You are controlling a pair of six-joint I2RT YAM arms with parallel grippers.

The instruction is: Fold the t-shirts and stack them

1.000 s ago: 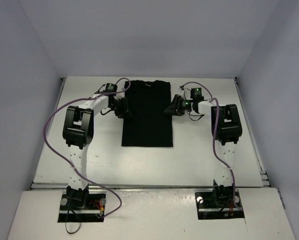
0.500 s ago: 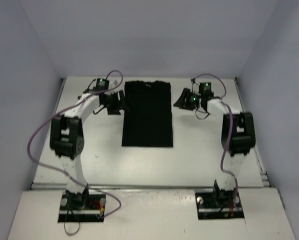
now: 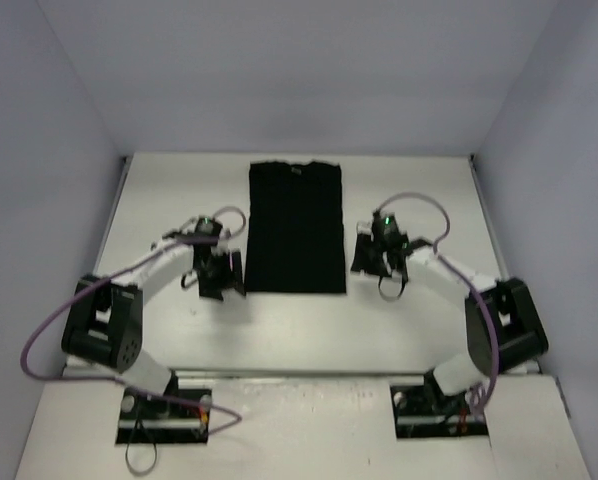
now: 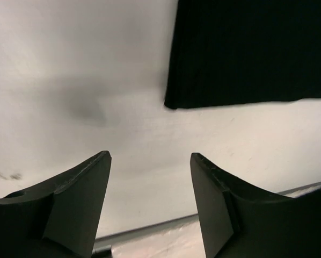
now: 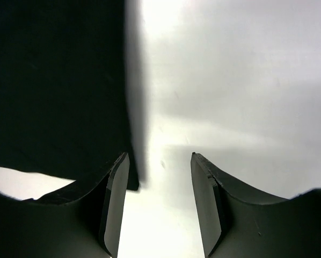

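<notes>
T-shirt [image 3: 297, 228] folded lengthwise into a strip; crosswise fold outstanding. Left gripper [image 4: 150, 157] and right gripper [image 5: 159, 156]: open, empty, at its near corners.

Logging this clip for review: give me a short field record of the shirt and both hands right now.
garment: black t-shirt, folded to a narrow rectangle, flat on white table
left hand: open, empty, beside near left corner, apart
right hand: open, empty, at near right corner
stack: none; one shirt visible
</notes>
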